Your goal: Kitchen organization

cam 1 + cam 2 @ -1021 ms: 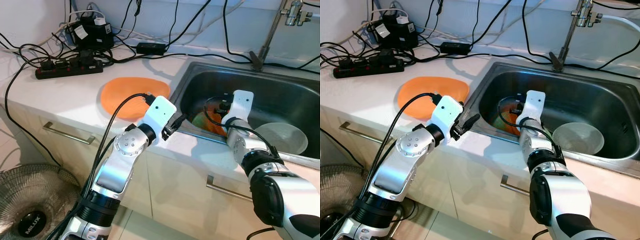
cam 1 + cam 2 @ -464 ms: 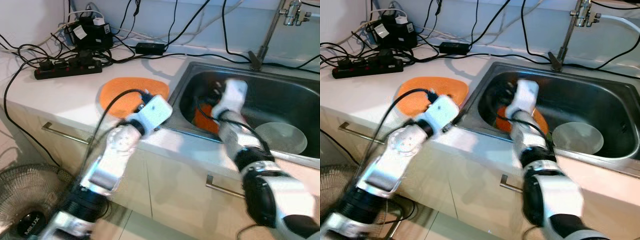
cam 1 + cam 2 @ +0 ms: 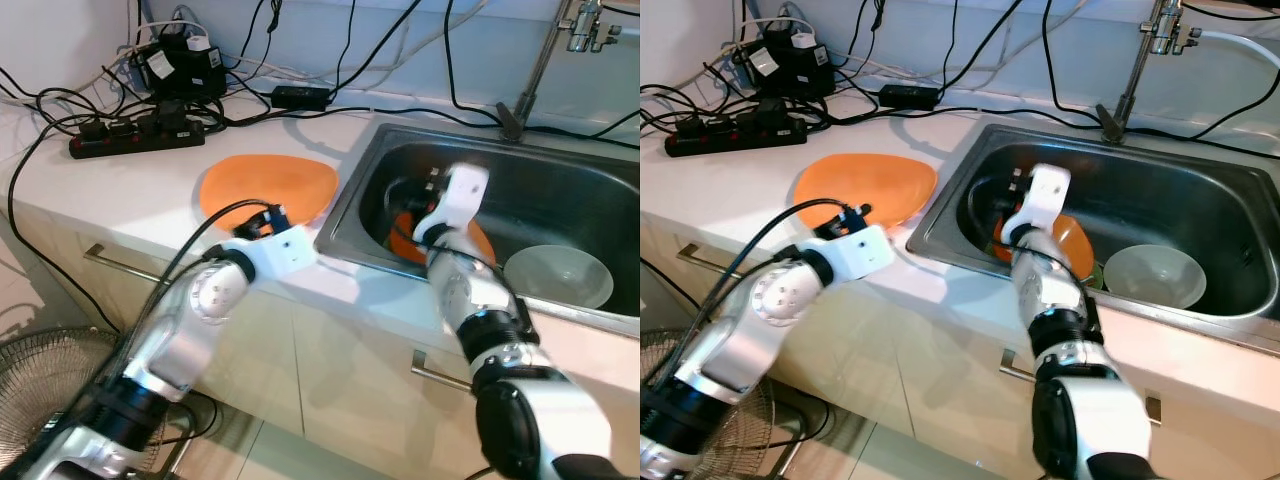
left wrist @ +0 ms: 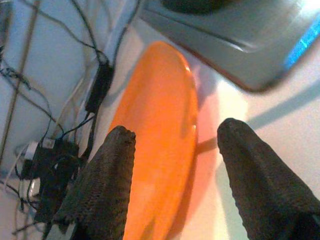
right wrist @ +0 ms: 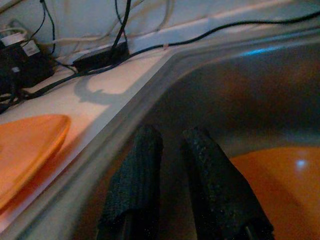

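An orange plate (image 3: 268, 188) lies flat on the white counter, just left of the steel sink (image 3: 352, 190). My left gripper (image 4: 177, 131) hovers open at the counter's front edge, its fingers pointing across that plate. A second orange dish (image 3: 483, 240) leans inside the sink, beside a pale bowl (image 3: 557, 277). My right gripper (image 5: 170, 137) is down in the sink near its left wall, slightly open with nothing between its fingers. The orange dish (image 5: 280, 175) lies just beside them.
A black power strip (image 3: 135, 135), adapters and many cables crowd the back of the counter. The faucet (image 3: 540, 70) rises behind the sink. Cabinet handles (image 3: 135, 268) run below the counter, and a floor fan (image 3: 55, 420) stands at lower left.
My left arm has pulled back from the sink rim to the counter's front edge by the orange plate. My right wrist has shifted up and left inside the sink.
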`<state>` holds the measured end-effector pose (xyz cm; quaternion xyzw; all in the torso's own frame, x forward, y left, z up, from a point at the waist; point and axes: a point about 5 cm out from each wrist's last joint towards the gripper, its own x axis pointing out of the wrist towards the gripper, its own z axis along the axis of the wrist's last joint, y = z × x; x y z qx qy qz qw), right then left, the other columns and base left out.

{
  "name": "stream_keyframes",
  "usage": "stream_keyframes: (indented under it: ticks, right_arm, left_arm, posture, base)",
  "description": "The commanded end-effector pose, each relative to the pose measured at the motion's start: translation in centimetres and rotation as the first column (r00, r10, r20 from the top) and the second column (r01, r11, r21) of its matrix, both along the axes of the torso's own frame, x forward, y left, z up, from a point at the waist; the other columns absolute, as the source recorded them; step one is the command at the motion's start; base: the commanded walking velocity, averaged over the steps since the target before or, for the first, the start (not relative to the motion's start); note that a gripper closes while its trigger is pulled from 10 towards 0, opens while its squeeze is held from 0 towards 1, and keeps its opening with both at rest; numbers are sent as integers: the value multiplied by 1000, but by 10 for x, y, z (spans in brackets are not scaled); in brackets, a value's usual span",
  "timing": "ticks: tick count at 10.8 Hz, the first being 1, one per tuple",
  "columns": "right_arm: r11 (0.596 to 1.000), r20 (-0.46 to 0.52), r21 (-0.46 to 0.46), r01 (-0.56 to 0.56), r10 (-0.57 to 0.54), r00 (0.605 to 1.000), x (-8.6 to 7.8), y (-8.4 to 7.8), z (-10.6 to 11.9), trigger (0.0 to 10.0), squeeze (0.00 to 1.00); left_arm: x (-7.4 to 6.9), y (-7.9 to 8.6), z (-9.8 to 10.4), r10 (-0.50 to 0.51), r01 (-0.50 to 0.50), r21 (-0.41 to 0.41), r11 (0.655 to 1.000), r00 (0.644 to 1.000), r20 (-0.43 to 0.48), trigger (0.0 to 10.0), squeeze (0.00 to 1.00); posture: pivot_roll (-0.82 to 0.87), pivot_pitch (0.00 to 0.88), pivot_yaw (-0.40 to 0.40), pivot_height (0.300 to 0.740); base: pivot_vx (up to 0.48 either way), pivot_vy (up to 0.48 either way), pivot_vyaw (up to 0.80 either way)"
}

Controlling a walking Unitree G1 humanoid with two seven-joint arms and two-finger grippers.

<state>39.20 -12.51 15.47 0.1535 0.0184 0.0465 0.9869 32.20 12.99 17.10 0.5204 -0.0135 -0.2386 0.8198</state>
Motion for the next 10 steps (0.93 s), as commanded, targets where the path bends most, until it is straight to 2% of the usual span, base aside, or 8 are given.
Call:
stream_keyframes:
  ticks: [1, 2, 7, 10]
  right_arm:
    - [1000, 7, 8, -7, 7, 1000, -1, 1, 2, 10000, 0]
    - [1000, 8, 12, -13, 13, 1000, -1, 2, 4, 10000, 0]
    - [1000, 4, 19, -14, 14, 1000, -5, 2, 6, 10000, 0]
    - [1000, 2, 21, -11, 11, 1000, -7, 1, 6, 10000, 0]
  left_arm:
    - [-2, 1, -4, -12, 13, 42, 999, 999, -30, 10000, 0]
    - [-2, 7, -8, -9, 12, 108, 994, 999, -33, 10000, 0]
    - [13, 9, -12, 0, 7, 227, 974, 1000, -30, 10000, 0]
    - [33, 9, -9, 3, 4, 294, 956, 1000, -24, 10000, 0]
  posture:
    - [239, 12, 25, 740]
    - [239, 11, 24, 740]
    - [221, 13, 35, 740]
    - [206, 10, 45, 740]
  base:
    - [0, 0, 0]
    - [0, 0, 0]
    - [0, 0, 0]
    - [0, 0, 0]
